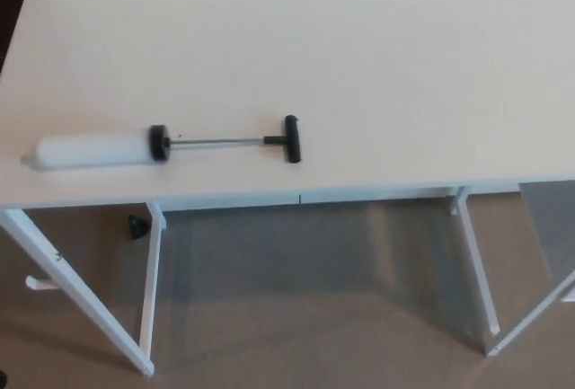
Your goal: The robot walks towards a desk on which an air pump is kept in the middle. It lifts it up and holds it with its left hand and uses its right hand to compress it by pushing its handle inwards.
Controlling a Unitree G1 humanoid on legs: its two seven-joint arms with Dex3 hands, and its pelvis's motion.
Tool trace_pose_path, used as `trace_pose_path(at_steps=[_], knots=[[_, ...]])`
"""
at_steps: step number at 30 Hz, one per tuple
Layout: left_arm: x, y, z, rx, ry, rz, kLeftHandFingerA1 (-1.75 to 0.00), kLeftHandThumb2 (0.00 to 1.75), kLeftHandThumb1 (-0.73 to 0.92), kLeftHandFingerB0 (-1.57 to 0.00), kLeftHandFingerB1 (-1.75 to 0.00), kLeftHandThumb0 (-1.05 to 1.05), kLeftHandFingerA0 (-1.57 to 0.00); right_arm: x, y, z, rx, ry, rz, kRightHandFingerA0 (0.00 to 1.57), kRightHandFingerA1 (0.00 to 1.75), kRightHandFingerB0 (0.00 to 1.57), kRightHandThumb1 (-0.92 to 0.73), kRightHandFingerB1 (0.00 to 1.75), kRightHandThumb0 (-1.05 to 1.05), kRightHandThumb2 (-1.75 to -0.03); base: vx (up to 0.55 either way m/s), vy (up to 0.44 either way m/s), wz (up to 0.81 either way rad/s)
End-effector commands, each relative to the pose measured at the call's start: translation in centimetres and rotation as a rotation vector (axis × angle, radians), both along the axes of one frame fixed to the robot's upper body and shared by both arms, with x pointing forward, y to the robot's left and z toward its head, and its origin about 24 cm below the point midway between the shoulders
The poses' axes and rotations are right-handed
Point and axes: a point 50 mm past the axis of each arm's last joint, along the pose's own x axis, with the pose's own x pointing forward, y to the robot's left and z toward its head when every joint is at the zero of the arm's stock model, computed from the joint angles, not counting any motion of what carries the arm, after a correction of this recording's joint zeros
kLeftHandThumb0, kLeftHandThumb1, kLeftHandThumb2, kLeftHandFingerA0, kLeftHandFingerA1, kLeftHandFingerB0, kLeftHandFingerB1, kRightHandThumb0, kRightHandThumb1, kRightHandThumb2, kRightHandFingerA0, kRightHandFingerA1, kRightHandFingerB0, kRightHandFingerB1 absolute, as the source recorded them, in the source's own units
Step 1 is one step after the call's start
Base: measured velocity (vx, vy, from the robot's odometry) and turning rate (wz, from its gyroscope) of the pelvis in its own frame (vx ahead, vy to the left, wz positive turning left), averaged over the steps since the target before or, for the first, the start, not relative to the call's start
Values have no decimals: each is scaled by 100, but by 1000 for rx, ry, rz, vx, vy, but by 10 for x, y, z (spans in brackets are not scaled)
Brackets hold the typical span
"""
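While no hand shows, air pump [162, 145] lies on desk [377, 66].

white air pump [162, 145] lying on desk [377, 57], handle [291, 138] extended, carpet [314, 317] below

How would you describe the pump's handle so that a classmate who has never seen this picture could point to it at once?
Start with the white desk filling the upper picture, and find the air pump lying near its front edge, left of centre. From the pump's white cylinder, follow the thin metal rod rightward. The handle is the short black crossbar at its end, set across the rod like a T.
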Motion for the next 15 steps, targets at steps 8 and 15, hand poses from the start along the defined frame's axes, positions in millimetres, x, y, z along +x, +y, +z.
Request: trace_pose_path(at_steps=[8,15], knots=[[-2,6,3,7,5,2,-47,61,75,-30,-33,-12,-43,-4,-1,0,-17,-6,-11,61,46,47,-61,39,-25,-58,50,198,3],[-4,7,2,1,8,1,-46,62,76,-29,-33,-11,-39,-6,-2,0,-19,-4,1,64,46,48,-62,39,-26,-58,48,-48,4]])
